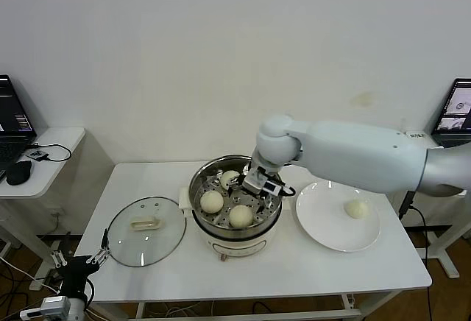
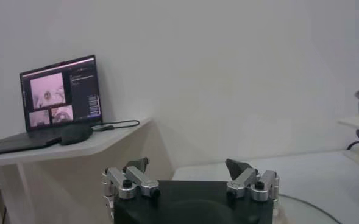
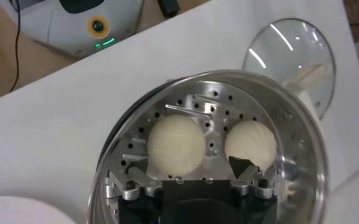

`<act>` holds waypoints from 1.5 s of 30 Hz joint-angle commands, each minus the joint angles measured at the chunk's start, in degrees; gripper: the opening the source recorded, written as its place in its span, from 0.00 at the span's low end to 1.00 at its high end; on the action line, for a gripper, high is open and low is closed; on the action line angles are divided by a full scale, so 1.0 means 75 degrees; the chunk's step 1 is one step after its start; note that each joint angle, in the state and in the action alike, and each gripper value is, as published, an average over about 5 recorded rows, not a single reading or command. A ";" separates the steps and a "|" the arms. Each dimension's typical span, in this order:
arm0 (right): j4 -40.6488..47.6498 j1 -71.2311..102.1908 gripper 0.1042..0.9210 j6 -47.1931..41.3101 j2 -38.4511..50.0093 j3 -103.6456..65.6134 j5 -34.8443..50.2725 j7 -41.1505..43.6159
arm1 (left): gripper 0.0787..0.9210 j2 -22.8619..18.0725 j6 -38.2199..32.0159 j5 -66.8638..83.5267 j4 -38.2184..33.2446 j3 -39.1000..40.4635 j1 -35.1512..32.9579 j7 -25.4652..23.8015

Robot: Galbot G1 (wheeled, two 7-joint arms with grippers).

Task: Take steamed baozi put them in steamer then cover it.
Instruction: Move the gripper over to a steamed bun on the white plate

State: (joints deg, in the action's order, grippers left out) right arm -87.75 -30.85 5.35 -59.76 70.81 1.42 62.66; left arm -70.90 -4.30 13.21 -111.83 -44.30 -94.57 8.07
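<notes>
A: Steel steamer [image 1: 234, 188] sits mid-table with three buns [image 1: 212, 202] on its tray, yes?
B: Yes. A fourth bun [image 1: 356, 208] lies on the white plate [image 1: 324, 225], to the right.
A: The right gripper [image 1: 254, 186]?
B: Over the pot, fingers spread wide, holding nothing; one bun [image 3: 177, 145] lies just ahead of it.
A: The lid [image 1: 146, 230]?
B: Flat on the table, left of the steamer.
A: Left gripper [image 2: 188, 170]?
B: Low by the table's left corner, open and empty.
</notes>
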 commanded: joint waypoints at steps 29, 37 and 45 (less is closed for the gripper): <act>0.0916 0.6617 0.88 -0.1790 0.5018 -0.6810 -0.2375 0.0012 | 0.88 0.0544 0.0186 -0.0069 -0.0015 0.0252 0.0044 -0.0040; 0.2270 0.6632 0.88 -0.1567 0.3917 -0.6896 -0.3138 -0.0119 | 0.88 0.0472 0.0274 -0.0154 -0.0106 0.0264 0.0004 -0.0037; 0.3397 0.6382 0.88 -0.1373 0.2831 -0.6864 -0.3644 -0.0215 | 0.88 0.0448 0.0280 -0.0165 -0.0160 0.0165 -0.0107 -0.0038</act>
State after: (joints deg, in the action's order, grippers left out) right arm -73.15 11.93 -5.76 -31.18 24.64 -19.55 61.49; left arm -67.62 -2.26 12.00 -112.97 -42.95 -95.24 7.80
